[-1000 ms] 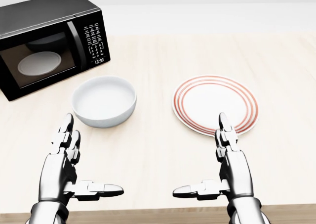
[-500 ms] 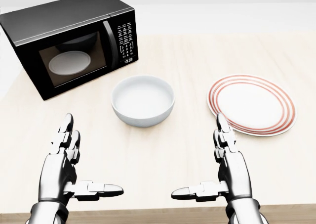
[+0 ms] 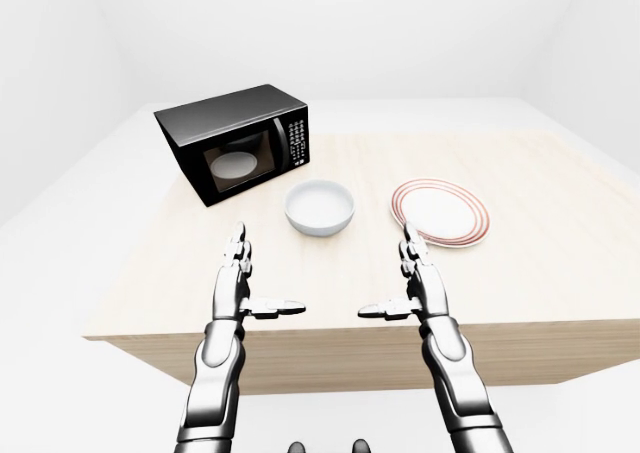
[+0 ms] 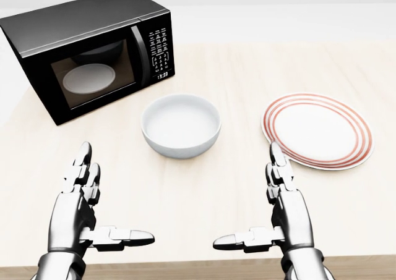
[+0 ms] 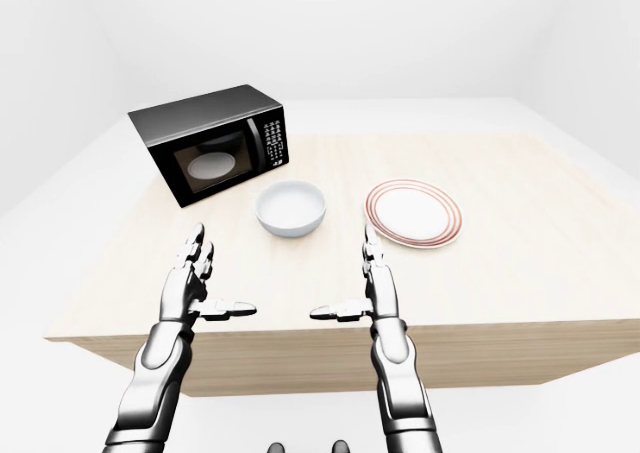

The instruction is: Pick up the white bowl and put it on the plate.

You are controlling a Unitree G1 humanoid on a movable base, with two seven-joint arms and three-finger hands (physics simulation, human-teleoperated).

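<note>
In the head view our left hand [image 4: 83, 215] and right hand [image 4: 278, 215] hover spread and empty low over the surface [image 4: 247, 70], the white bowl [image 4: 181, 125] upright between microwave [image 4: 86, 51] and plate [image 4: 317, 130] — in the eye views, the same row, bowl untouched.

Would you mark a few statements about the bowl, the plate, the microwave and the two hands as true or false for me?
1. The white bowl sits on the plate. False: it stands on the table, left of the plate in the head view.
2. Both the left hand and the right hand are open and empty. True.
3. The microwave door is open. False: it is closed.
4. The plate has red rings round its rim. True.
</note>
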